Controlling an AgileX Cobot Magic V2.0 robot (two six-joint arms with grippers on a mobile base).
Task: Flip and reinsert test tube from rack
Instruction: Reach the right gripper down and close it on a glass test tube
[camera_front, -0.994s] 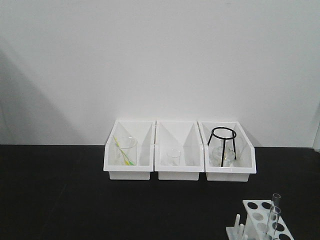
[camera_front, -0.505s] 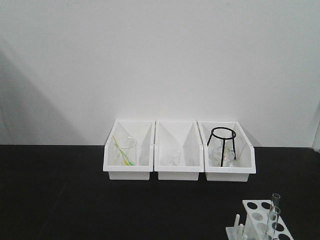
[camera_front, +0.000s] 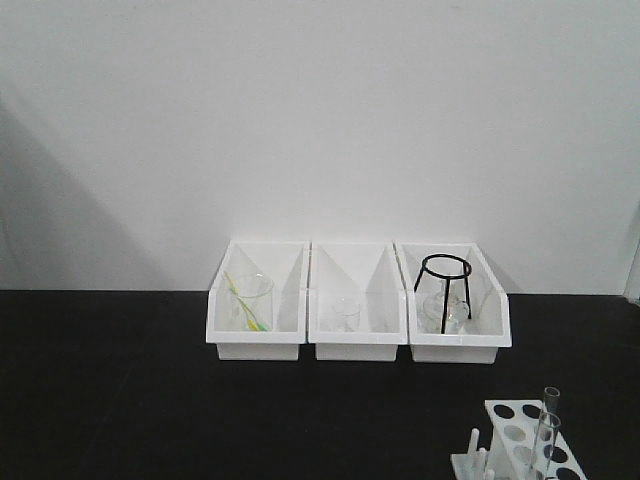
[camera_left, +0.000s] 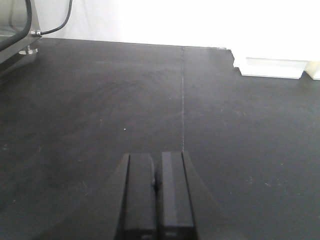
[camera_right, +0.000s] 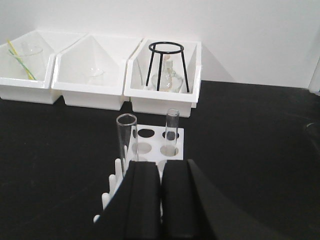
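The white rack (camera_right: 156, 141) stands on the black table just beyond my right gripper (camera_right: 161, 164), which is shut and empty, its tips over the rack's near end. Two clear test tubes stand upright in the rack: one at the near left (camera_right: 125, 140), close to my left finger, and one farther back on the right (camera_right: 171, 129). In the front view the rack (camera_front: 512, 432) sits at the bottom right with both tubes (camera_front: 546, 432). My left gripper (camera_left: 157, 156) is shut and empty, low over bare black table. Neither gripper shows in the front view.
Three white open-fronted bins stand along the back wall: the left one (camera_front: 258, 335) holds a beaker with a yellow-green stick, the middle one (camera_front: 358, 335) a small beaker, the right one (camera_front: 455, 340) a black wire tripod over glassware. Pegs (camera_right: 111, 186) line the rack's left side.
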